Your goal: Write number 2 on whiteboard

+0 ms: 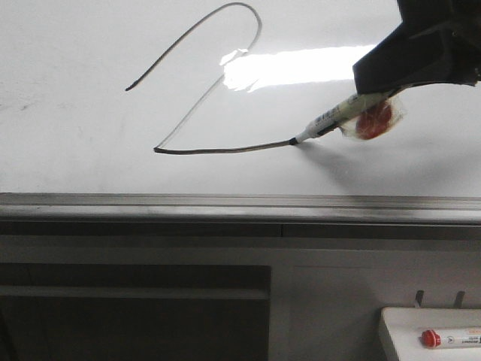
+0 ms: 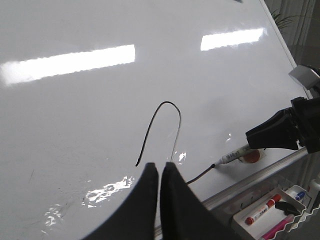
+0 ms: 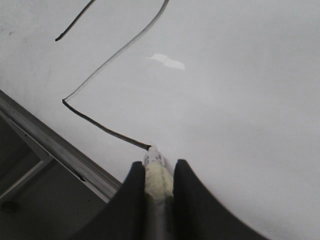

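Observation:
The whiteboard point(image 1: 75, 150) fills the upper front view. On it runs the dark line of the number 2 point(image 1: 225, 150): a curved top, a long diagonal and a base stroke that ends at the marker's tip. My right gripper point(image 1: 379, 90) is shut on a white marker point(image 1: 334, 116), whose dark tip touches the board at the right end of the base. A red round piece point(image 1: 373, 120) hangs by the marker. In the right wrist view the marker point(image 3: 154, 159) sits between the fingers point(image 3: 135, 190). My left gripper point(image 2: 160, 167) hovers over the board, shut and empty.
A grey metal rail point(image 1: 225, 201) runs along the board's near edge. Below it at the right stands a small white tray point(image 1: 398, 331) with a red-capped marker point(image 1: 451, 338). A bright glare point(image 1: 293, 68) lies on the board above the base stroke.

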`<move>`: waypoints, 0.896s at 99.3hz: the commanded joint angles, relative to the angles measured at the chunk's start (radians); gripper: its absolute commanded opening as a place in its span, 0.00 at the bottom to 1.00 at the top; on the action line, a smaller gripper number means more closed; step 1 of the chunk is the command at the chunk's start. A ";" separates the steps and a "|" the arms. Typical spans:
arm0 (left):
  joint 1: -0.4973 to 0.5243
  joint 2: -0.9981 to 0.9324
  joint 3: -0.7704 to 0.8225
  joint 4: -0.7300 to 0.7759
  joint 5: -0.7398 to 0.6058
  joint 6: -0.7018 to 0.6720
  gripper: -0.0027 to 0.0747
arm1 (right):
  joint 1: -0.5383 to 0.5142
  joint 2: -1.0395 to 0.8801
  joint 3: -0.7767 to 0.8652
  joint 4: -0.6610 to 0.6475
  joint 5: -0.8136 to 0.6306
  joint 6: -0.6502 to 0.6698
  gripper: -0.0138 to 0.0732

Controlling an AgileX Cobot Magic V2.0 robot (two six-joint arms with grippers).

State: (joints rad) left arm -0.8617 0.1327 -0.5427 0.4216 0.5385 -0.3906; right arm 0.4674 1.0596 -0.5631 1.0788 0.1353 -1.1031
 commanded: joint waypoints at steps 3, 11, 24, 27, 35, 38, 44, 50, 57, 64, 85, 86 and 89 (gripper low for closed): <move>-0.002 0.013 -0.023 0.006 -0.074 -0.009 0.01 | -0.042 -0.009 -0.015 -0.031 -0.214 -0.031 0.09; -0.002 0.013 -0.032 0.000 -0.074 -0.009 0.01 | -0.039 -0.052 -0.038 -0.031 -0.135 -0.031 0.09; -0.002 0.013 -0.072 -0.094 -0.069 0.071 0.12 | -0.027 -0.140 -0.115 -0.031 0.048 -0.031 0.09; -0.002 0.015 -0.087 -0.129 -0.066 0.117 0.18 | -0.023 -0.161 -0.137 -0.031 0.094 -0.031 0.09; -0.002 0.051 -0.120 -0.219 -0.054 0.244 0.42 | 0.001 -0.190 -0.211 -0.031 0.216 -0.031 0.09; -0.002 0.071 -0.133 -0.258 -0.048 0.278 0.49 | 0.013 -0.195 -0.235 -0.031 0.251 -0.031 0.09; -0.002 0.134 -0.162 -0.326 -0.031 0.347 0.59 | 0.036 -0.195 -0.287 -0.031 0.322 -0.031 0.09; -0.002 0.205 -0.193 -0.415 -0.008 0.434 0.61 | 0.067 -0.181 -0.324 -0.031 0.365 -0.031 0.09; -0.002 0.306 -0.237 -0.521 0.035 0.584 0.59 | 0.108 -0.158 -0.357 -0.035 0.388 -0.031 0.09; -0.002 0.407 -0.285 -0.612 0.090 0.725 0.55 | 0.155 -0.131 -0.375 -0.066 0.398 -0.031 0.09; -0.002 0.640 -0.439 -0.672 0.260 0.863 0.52 | 0.314 -0.067 -0.378 -0.131 0.390 -0.031 0.09; -0.002 0.651 -0.448 -0.674 0.268 0.863 0.52 | 0.319 -0.064 -0.378 -0.135 0.386 -0.031 0.09; -0.004 0.672 -0.464 -0.676 0.287 0.866 0.52 | 0.338 -0.062 -0.378 -0.142 0.373 -0.031 0.09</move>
State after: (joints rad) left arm -0.8617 0.7439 -0.9268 -0.2199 0.8238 0.4513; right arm 0.7527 0.9931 -0.9036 0.9292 0.5633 -1.1228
